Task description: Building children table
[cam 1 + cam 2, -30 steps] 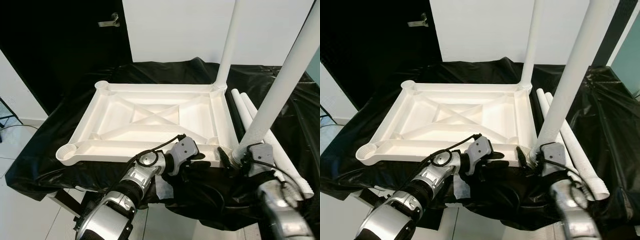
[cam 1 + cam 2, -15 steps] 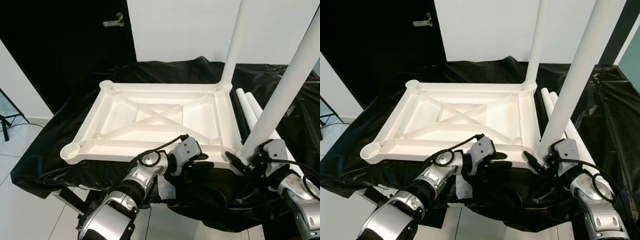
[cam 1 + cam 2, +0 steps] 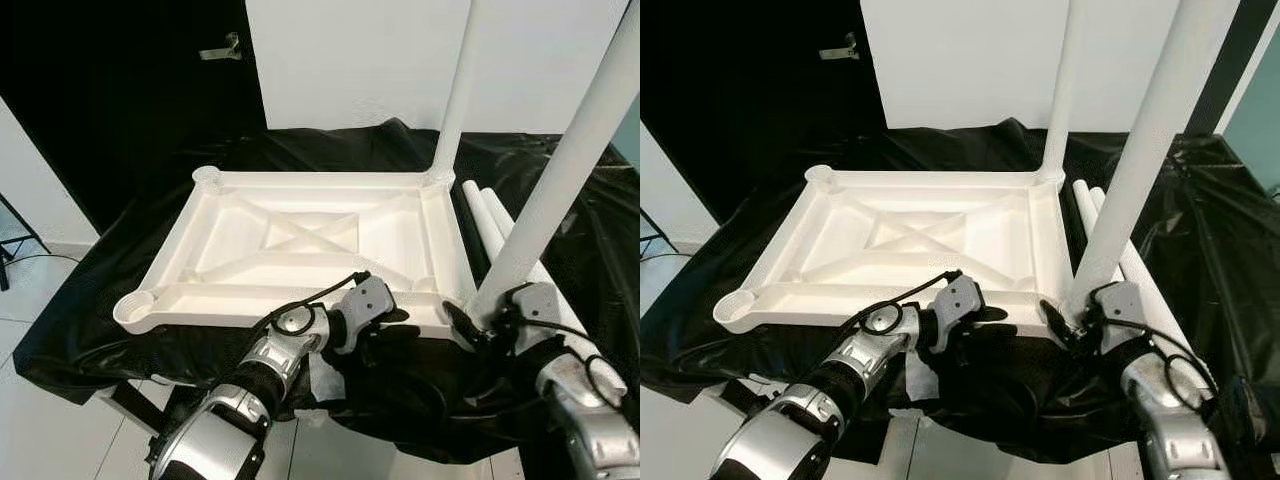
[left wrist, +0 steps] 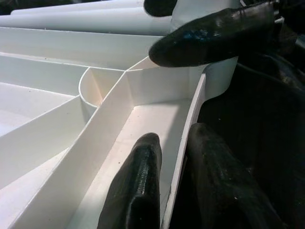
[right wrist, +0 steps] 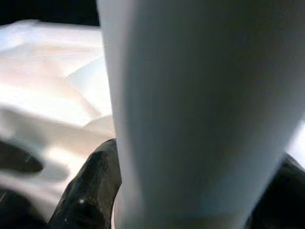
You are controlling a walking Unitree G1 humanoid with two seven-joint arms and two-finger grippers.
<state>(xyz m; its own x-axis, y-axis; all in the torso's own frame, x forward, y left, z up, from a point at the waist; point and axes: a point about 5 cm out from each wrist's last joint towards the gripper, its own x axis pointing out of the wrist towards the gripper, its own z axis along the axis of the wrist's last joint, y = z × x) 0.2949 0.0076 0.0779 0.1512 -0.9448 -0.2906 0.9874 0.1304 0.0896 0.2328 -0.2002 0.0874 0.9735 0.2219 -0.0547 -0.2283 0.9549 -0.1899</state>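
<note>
A white tabletop point(image 3: 215, 292) lies upside down on a black-draped surface. One white leg point(image 3: 456, 100) stands upright in its far right corner. A second leg point(image 3: 562, 185) leans over the near right corner, its foot at the socket, with my right gripper point(image 3: 482, 322) shut around its base. The right wrist view shows that leg point(image 5: 190, 109) close up between black fingers point(image 5: 90, 191). My left gripper point(image 3: 392, 322) is shut on the tabletop's near rim point(image 4: 190, 114), one finger point(image 4: 136, 191) inside and one outside.
Two spare white legs point(image 3: 488, 212) lie on the black cloth point(image 3: 110, 290) to the right of the tabletop. A dark door with a handle point(image 3: 218, 46) stands at the back left, beside a white wall. Tiled floor lies below the front edge.
The whole view has swayed, so my head moved. My right wrist swung out to the right and partly back, still holding the leaning leg. The left gripper kept its hold.
</note>
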